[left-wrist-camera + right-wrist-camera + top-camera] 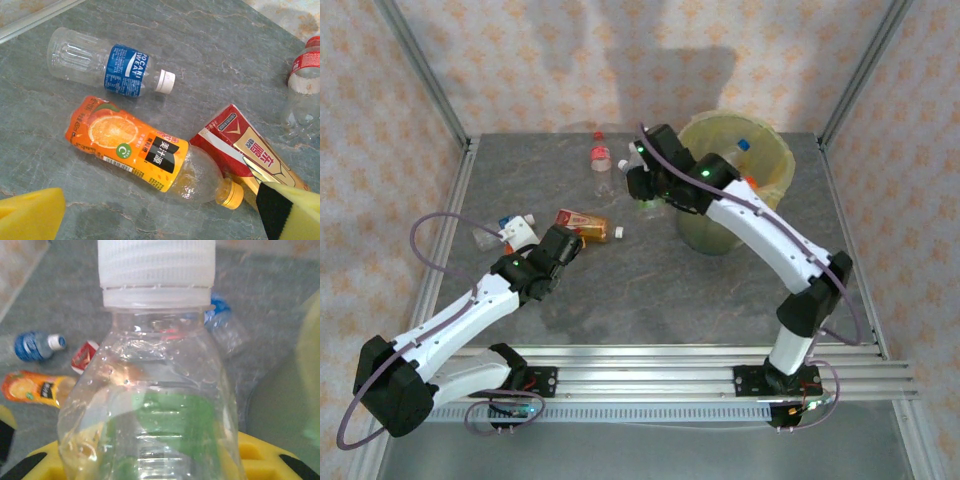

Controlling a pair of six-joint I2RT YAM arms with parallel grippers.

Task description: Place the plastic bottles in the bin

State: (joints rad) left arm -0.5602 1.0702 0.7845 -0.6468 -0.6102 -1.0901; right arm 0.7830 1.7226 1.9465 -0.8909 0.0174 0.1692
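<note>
Where the arms are bolted at the near edge, the listing begins.

Item 1: left hand (pixel 160 217), jaws wide open and empty, poised over the worktop (pixel 225 45) above the orange-label bottle (pixel 135 145).

Item 2: that bottle, lying on its side, its yellow cap close against the red-and-gold pack (pixel 240 145). Whether the pack is a bottle cannot be told.

Item 3: blue-label bottle (pixel 112 70), on its side just beyond, white cap, apart from item 2.

Item 4: red-label bottle (pixel 601 160), farther back on the worktop.

Item 5: right hand (pixel 642 188), closed on the green-label bottle (pixel 150 410). It is gripped around the middle of the body, white cap pointing away from the hand, just beside the bin (pixel 712 232).

Item 6: the bin, at the far right, with at least 1 blue-capped bottle (pixel 744 146) seen inside.

Handling, as judged: all bottles appear empty, so they are taken to be light, thin-walled and easily dented. Being smooth and round, they are liable to roll or slip. A grip across the labelled mid-body, at right angles to the long axis, is advised. Neck and cap are judged too narrow.
</note>
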